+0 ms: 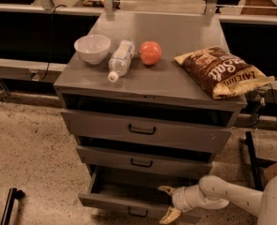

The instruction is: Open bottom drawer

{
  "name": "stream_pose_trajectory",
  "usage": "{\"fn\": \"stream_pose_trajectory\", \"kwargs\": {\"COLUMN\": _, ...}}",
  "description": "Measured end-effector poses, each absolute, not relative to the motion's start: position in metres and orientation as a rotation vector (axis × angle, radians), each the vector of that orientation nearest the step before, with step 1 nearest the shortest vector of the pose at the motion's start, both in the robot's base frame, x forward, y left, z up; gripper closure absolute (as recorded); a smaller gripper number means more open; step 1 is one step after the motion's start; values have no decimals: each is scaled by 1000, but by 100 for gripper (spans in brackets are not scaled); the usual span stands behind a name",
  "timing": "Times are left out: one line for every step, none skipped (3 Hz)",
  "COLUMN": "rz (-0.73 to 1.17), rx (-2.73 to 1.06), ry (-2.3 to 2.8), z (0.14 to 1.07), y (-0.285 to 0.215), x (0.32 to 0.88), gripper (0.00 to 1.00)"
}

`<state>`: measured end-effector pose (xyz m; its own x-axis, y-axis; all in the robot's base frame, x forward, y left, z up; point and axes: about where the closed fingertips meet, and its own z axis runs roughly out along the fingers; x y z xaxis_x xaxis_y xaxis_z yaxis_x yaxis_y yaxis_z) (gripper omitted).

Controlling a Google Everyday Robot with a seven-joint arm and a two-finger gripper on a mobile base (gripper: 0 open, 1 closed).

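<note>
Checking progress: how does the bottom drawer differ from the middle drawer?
The bottom drawer is pulled out, its tray showing; the middle drawer sits much further in. The gripper is at the bottom drawer's front edge; nothing touches the middle drawer. Both have grey fronts with small black handles.

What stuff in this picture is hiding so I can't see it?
- Camera view: the back of the bottom drawer, dark under the middle drawer.
- Camera view: that drawer front's right end, behind the tool at its rim.
- Camera view: the robot arm, cut off by the right edge.
</note>
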<state>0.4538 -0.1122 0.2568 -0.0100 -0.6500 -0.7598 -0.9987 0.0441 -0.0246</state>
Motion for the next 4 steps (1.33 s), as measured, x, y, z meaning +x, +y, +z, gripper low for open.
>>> {"fn": "stream_pose_trajectory", "kwargs": {"rz": 747, "rx": -1670, "ry": 1722, "z": 256, "y": -110, "x": 453, "gripper": 42}}
{"fn": "stream_pose_trajectory", "kwargs": {"rz": 752, "rx": -1671, "ry": 1721, "z": 255, "y": -108, "x": 452, "gripper": 66}}
{"fn": "stream_pose_trajectory", "kwargs": {"rz": 756, "rx": -1671, "ry": 1719, "z": 254, "y": -106, "x": 451, "gripper": 87}}
{"fn": "stream_pose_trajectory", "kwargs": {"rz": 760, "rx": -1672, "ry": 1718, "z": 254, "y": -105, "x": 450, "gripper": 100}}
